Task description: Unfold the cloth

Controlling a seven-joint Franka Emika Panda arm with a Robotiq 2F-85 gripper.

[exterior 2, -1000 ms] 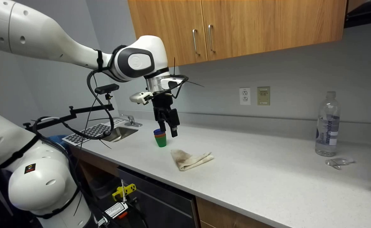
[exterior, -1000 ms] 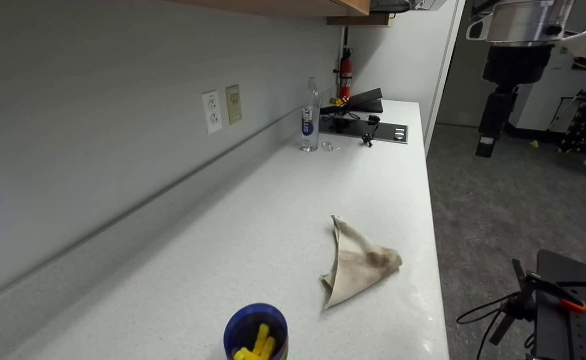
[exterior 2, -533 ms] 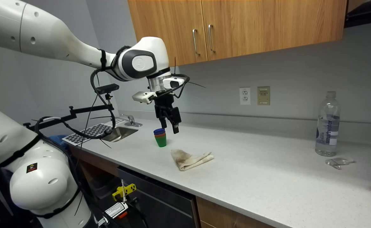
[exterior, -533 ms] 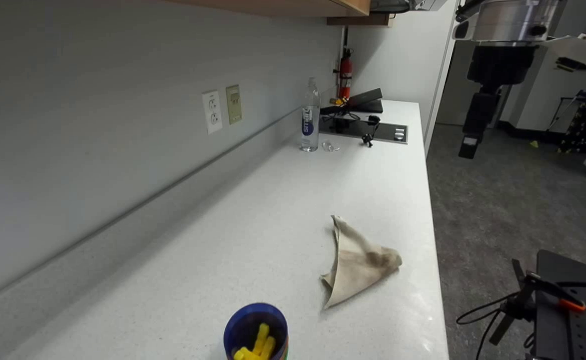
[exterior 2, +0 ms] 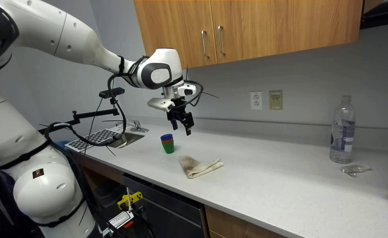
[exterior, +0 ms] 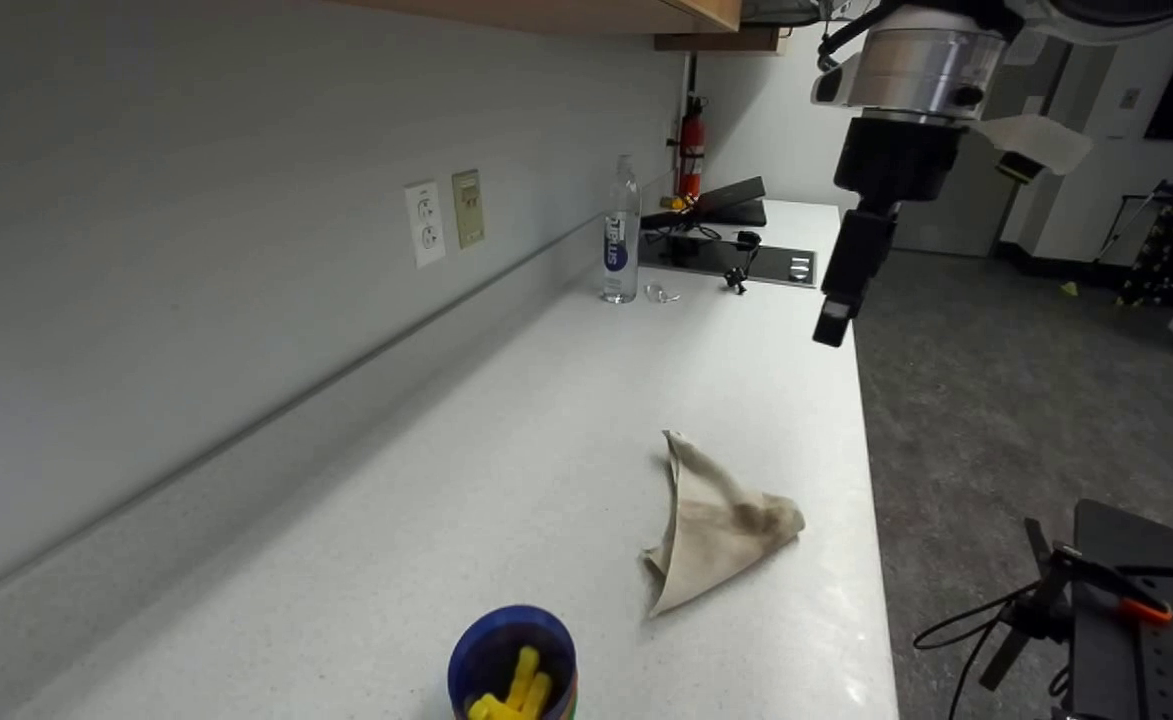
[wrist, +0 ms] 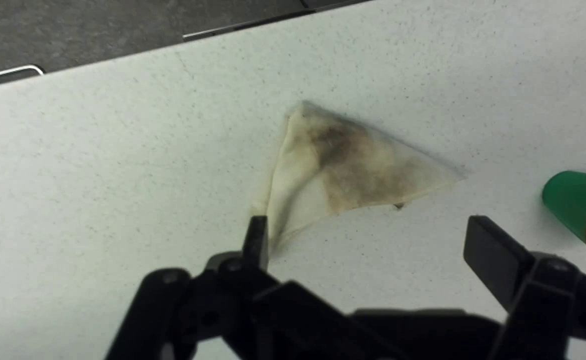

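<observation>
Held gripper [wrist: 367, 226] well above the cloth [wrist: 362, 172] and apart from it, with both fingers [wrist: 495, 260] spread wide and pointing down at a slight tilt. Held forearm [exterior 2: 88, 46] higher than the cloth too, sloping down to the wrist [exterior 2: 157, 71], bent downward there.

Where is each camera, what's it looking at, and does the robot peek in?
Wrist view: sits above the tool, looking down at the cloth; only the open tool shows.
An exterior view: in front of the counter, facing the wall; the tool and much of the white arm show.
An exterior view: seemingly above the counter near the cups, facing along it to the cooktop; the tool and the arm's end show.
Both exterior views share the cloth, cups, water bottle and tool.
</observation>
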